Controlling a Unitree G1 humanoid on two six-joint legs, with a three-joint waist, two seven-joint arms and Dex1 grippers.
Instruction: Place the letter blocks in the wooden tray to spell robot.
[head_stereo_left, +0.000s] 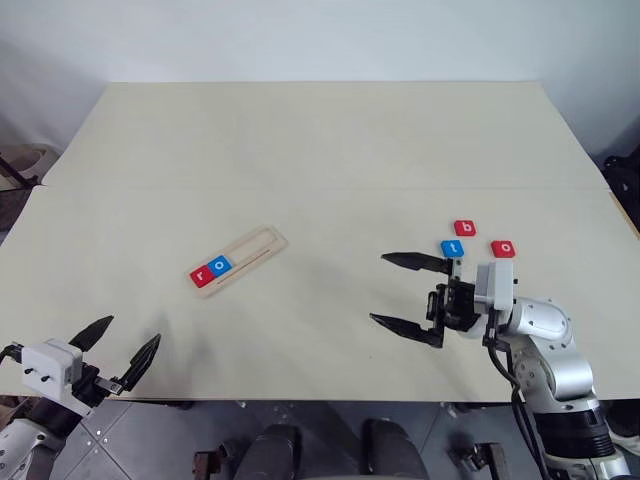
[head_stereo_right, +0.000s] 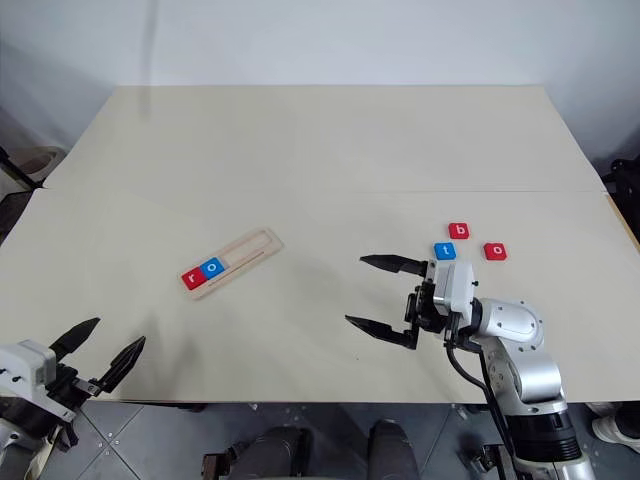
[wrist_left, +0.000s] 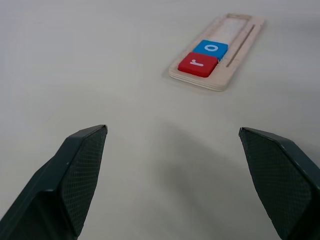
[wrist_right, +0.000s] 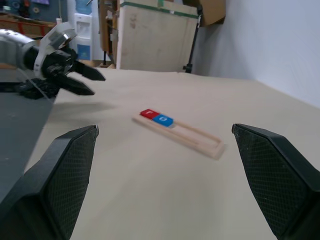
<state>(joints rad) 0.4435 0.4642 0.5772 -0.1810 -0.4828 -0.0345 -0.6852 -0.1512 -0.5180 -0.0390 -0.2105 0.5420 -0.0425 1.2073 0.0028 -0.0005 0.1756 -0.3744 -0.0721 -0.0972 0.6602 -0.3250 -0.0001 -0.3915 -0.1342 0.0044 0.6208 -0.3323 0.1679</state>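
Both grippers are hanging empty over the big pale table (head_stereo_left: 330, 140), each with its two black fingers spread wide apart. Right gripper (head_stereo_left: 410, 293) is hovering above the table's near right part, pointing toward the robot's left, with nothing between its fingers. Left gripper (head_stereo_left: 118, 351) is sitting at the near left edge of the table, its tips aimed out across the surface, likewise gripping nothing.

Lying between the two grippers, ahead of the left one and off to the left of the right one's fingertips, is the wooden tray (head_stereo_left: 240, 259): a long, narrow strip of pale wood, set at a slant, with a shallow recessed slot and a thin groove running along one side. Its end nearer the left gripper is holding two blocks side by side and touching, the red r block (head_stereo_left: 202, 276) at the very end and the blue o block (head_stereo_left: 221, 265) next to it. The remainder of the slot is showing bare wood.

Just behind the right gripper, close to its wrist, three loose blocks are resting flat on the table, near one another but apart. The blue t block (head_stereo_left: 452, 248) is lying nearest the upper finger, the red b block (head_stereo_left: 464, 228) is sitting just beyond it, and the red o block (head_stereo_left: 503, 248) is lying to the right of the t. Each is a small, flat rounded square carrying one white lowercase letter.
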